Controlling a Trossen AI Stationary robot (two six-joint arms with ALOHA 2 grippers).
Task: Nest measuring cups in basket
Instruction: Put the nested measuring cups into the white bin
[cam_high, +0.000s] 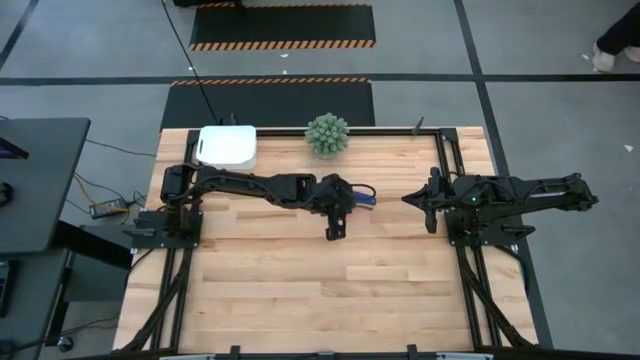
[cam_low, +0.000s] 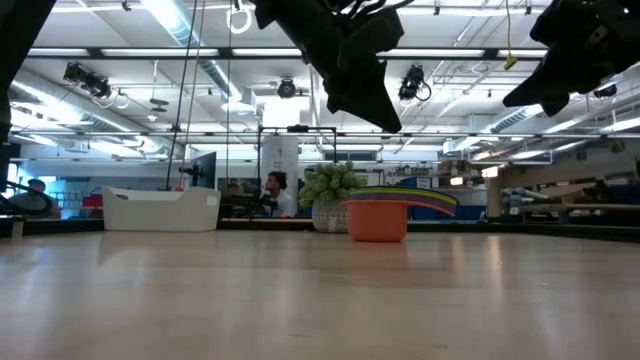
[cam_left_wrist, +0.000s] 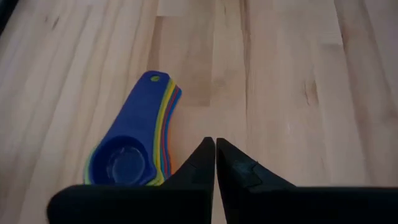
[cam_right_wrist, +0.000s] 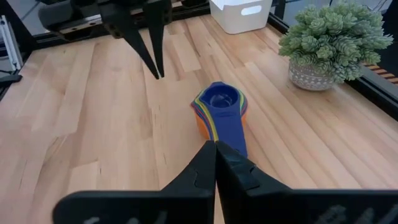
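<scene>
The measuring cups (cam_high: 362, 198) stand nested in one stack on the table's middle, blue uppermost and orange at the bottom (cam_low: 378, 220). Their handles fan toward the right arm (cam_right_wrist: 222, 109). My left gripper (cam_high: 335, 234) hovers shut above the table, just near-left of the stack (cam_left_wrist: 134, 152); in the low view it hangs well above the cups (cam_low: 385, 118). My right gripper (cam_high: 405, 199) is shut, raised and pointing at the stack from the right (cam_right_wrist: 215, 149). The white basket (cam_high: 227, 146) sits at the far left edge (cam_right_wrist: 241, 14), holding no cup that shows.
A green spiky plant (cam_high: 327, 134) in a small pot stands at the far edge, just right of the basket (cam_right_wrist: 333, 40). Bare wood stretches across the table's near half (cam_high: 330, 290). Black frame rails border the table's left and right sides (cam_high: 450, 160).
</scene>
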